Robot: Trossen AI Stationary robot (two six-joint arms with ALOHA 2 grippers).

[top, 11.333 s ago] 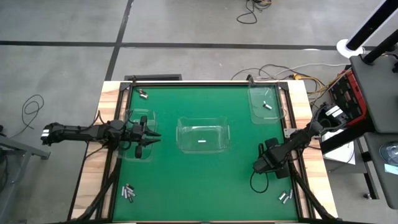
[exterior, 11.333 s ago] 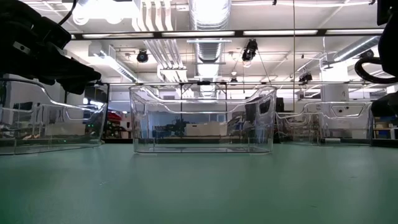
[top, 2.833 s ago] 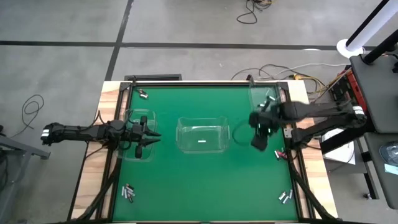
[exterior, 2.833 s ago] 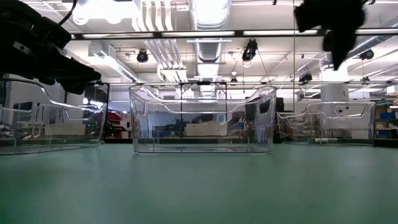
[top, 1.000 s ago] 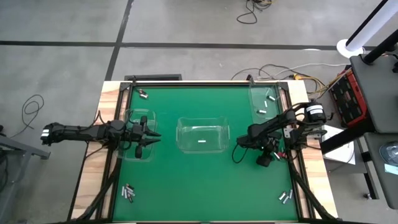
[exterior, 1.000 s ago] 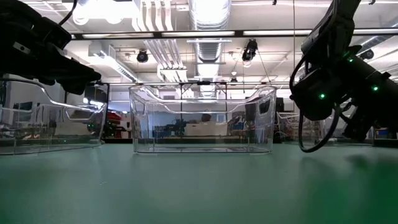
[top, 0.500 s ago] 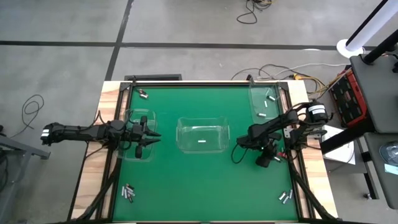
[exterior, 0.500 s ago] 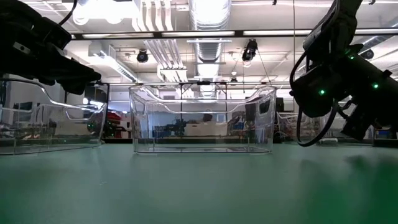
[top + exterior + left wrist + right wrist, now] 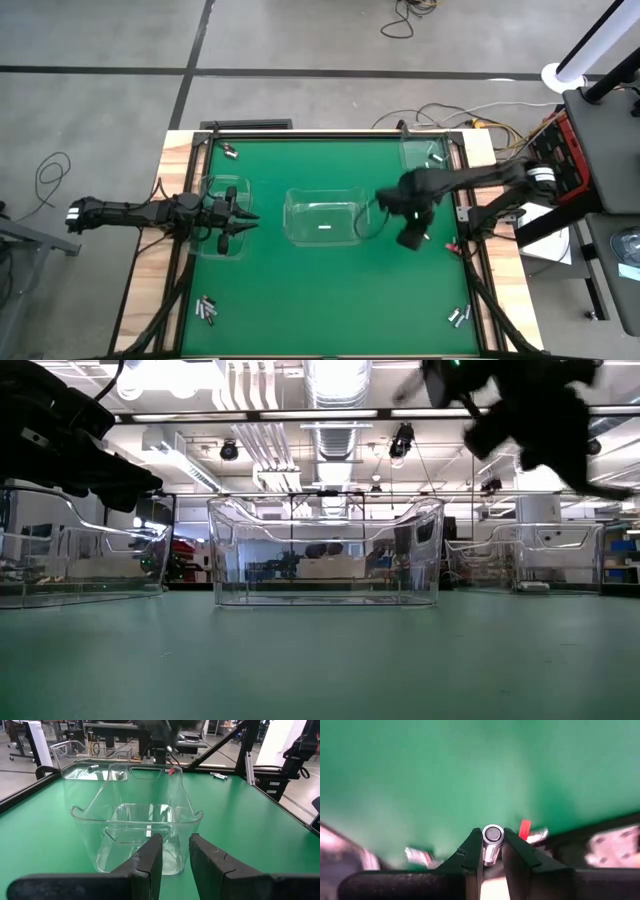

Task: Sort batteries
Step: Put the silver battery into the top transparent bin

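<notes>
The right gripper (image 9: 492, 851) is carrying a battery (image 9: 491, 843) pinched end-on between its fingers, raised above the green mat (image 9: 330, 290) right of the middle bin (image 9: 326, 220) — probably mid-transfer. Next, it must centre over the matching bin, then release. The left gripper (image 9: 173, 852), fingers narrowly apart, waits at the left bin (image 9: 222, 212).
</notes>
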